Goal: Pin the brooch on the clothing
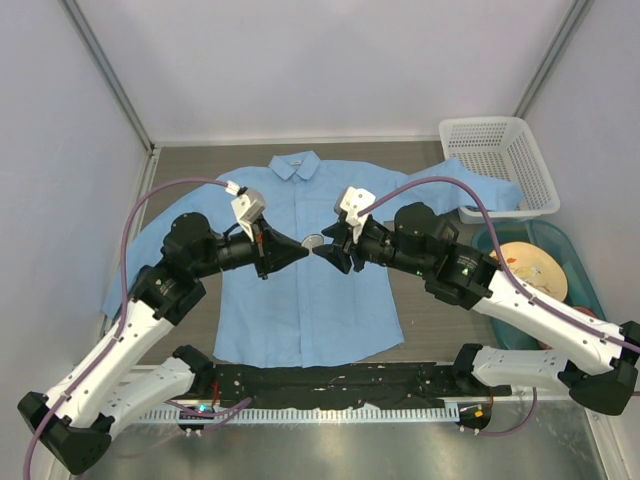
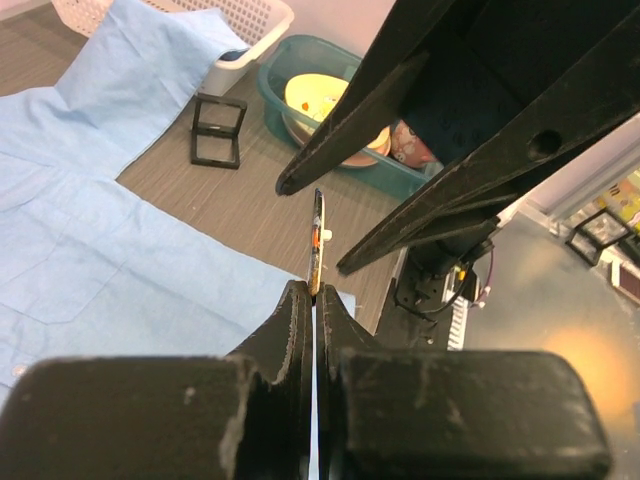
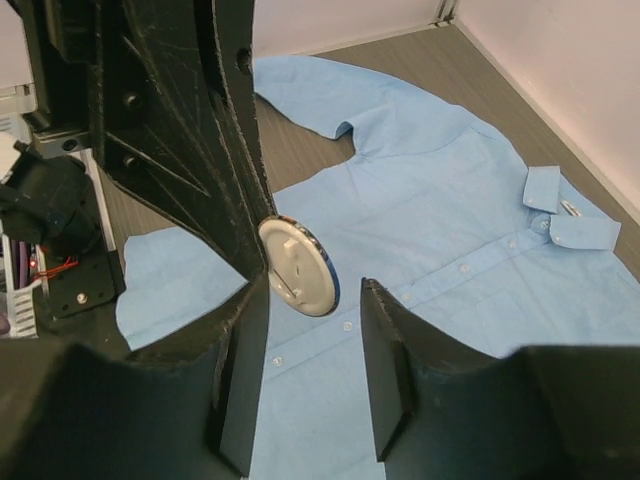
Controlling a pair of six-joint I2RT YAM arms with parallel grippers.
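Observation:
The light blue shirt [image 1: 300, 300] lies flat on the table, collar at the far side; it also shows in the left wrist view [image 2: 100, 270] and the right wrist view [image 3: 450, 220]. My left gripper [image 1: 298, 251] is shut on the brooch [image 1: 312, 243] and holds it above the shirt's chest. In the left wrist view the brooch [image 2: 317, 240] stands edge-on out of the shut left gripper [image 2: 312, 290]. My right gripper [image 1: 326, 250] is open, tips facing the left gripper. In the right wrist view the brooch's white back [image 3: 297, 266], with its pin, sits by the left finger [image 3: 240, 340] of the open right gripper [image 3: 315, 283].
A white mesh basket [image 1: 500, 150] stands at the back right, its rim under the shirt's right sleeve. A teal bin [image 1: 585, 275] with dishes is at the right. A small black square case [image 2: 218, 130] stands on the table near the bin. A black rail [image 1: 330, 382] runs along the near edge.

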